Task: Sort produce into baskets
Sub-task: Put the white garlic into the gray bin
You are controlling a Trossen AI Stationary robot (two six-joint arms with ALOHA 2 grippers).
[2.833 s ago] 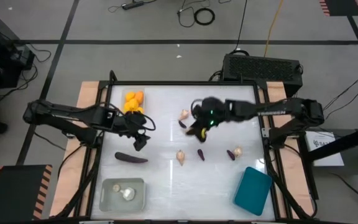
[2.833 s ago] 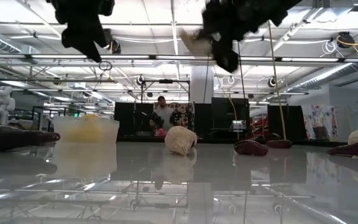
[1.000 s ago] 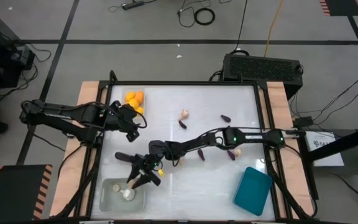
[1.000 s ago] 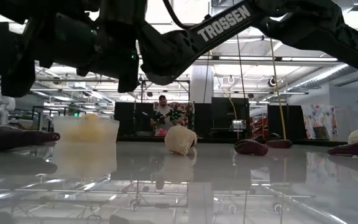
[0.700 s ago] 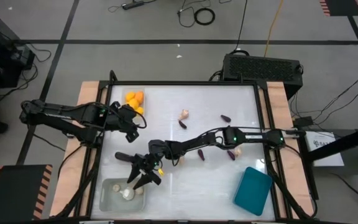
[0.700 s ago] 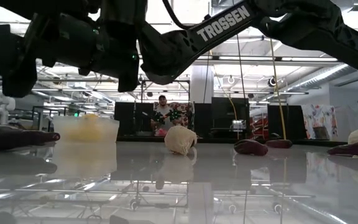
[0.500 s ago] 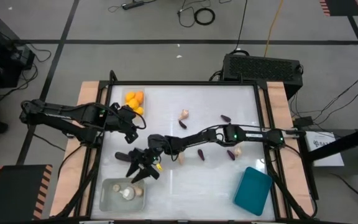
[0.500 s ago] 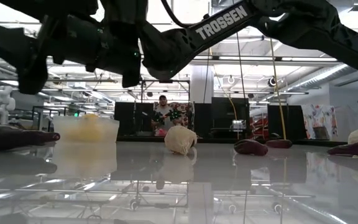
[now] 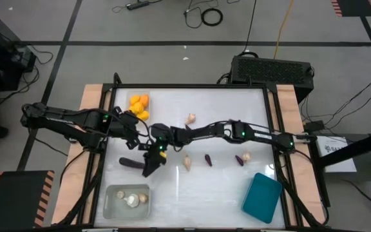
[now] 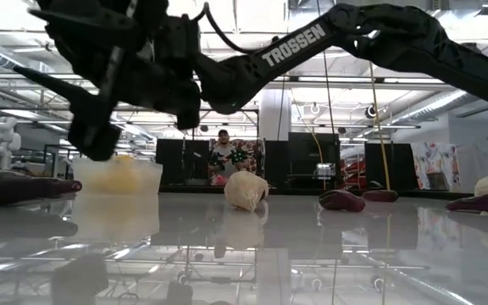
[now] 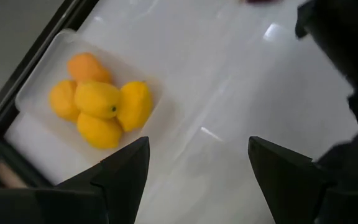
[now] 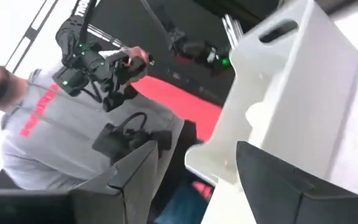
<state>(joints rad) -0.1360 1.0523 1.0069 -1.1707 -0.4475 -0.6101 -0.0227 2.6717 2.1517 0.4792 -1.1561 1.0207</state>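
Half a second ago the right gripper (image 9: 151, 165) hung closer to the translucent greyish basket (image 9: 110, 199); it has since drawn back toward the table's middle and now hovers beside the near end of the long eggplant (image 9: 131, 162), its fingers parted and holding nothing. Behind it the right arm stretches low across the white table (image 9: 224, 193) from the right side, its elbow lying past the small eggplants (image 9: 208, 159). In its own wrist picture the two fingers (image 12: 135, 177) stand wide apart, with the greyish basket's wall (image 12: 291, 93) ahead and a person in a grey shirt (image 12: 48, 143) beyond the table, whom the overhead camera doesn't show.

The left gripper (image 9: 131, 131) waits between the greyish basket and the small clear basket (image 9: 134, 98), nearer the clear one, fingers spread and empty. Its wrist camera looks down on that clear basket (image 11: 36, 81) and counts five orange-yellow fruits (image 11: 101, 106) packed together inside, a number hard to read from above.

From above, three pale bulbs (image 9: 132, 198) sit in the greyish basket, while more bulbs (image 9: 187, 162) and tiny eggplants lie loose on the table farther from it. The teal basket (image 9: 261, 197) stands well apart from the greyish one, along the same near edge. From table height, the right arm crosses overhead with its gripper (image 10: 91, 127) off the surface, and a bulb (image 10: 246, 190) rests mid-table.
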